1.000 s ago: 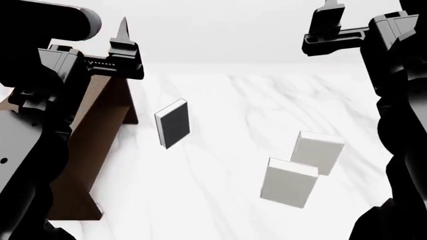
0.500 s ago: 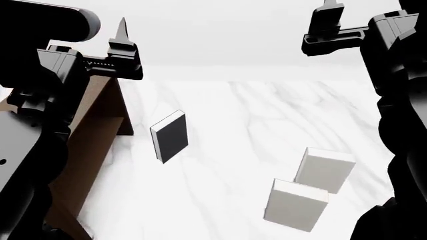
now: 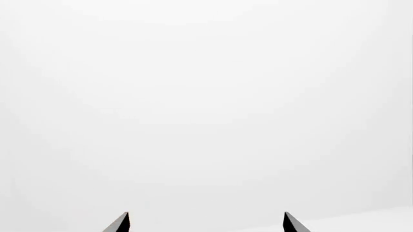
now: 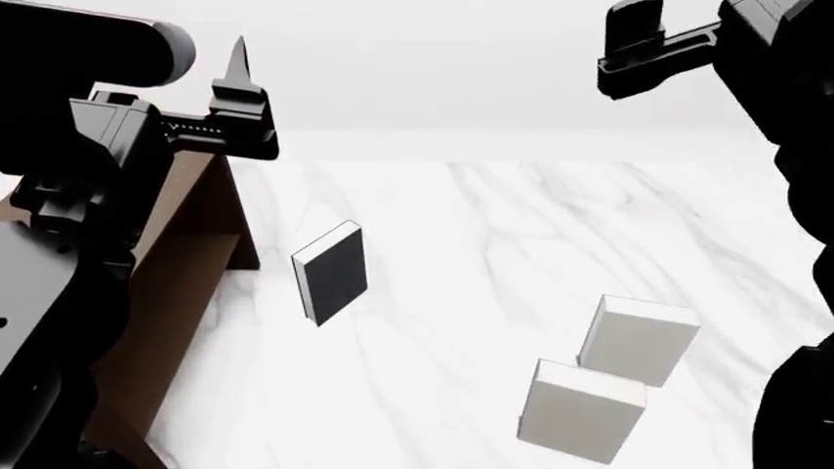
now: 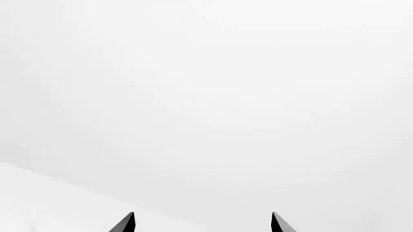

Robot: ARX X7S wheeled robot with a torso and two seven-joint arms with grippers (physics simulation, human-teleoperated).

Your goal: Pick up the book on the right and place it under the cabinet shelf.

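Nothing's started: both the left gripper (image 3: pixel 205 223) and right gripper (image 5: pixel 202 222) hang high, jaws spread and empty, the right-hand white book (image 4: pixel 636 339) untouched, far from the cabinet shelf (image 4: pixel 176 283).

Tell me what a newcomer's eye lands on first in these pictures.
First, the dark book standing alone mid-table on the white marble table, with two pale books, one behind the other, at the head view's lower right. Next, the brown cabinet shelf at the left edge. Both black arms are raised, the left hand and right hand open on nothing.
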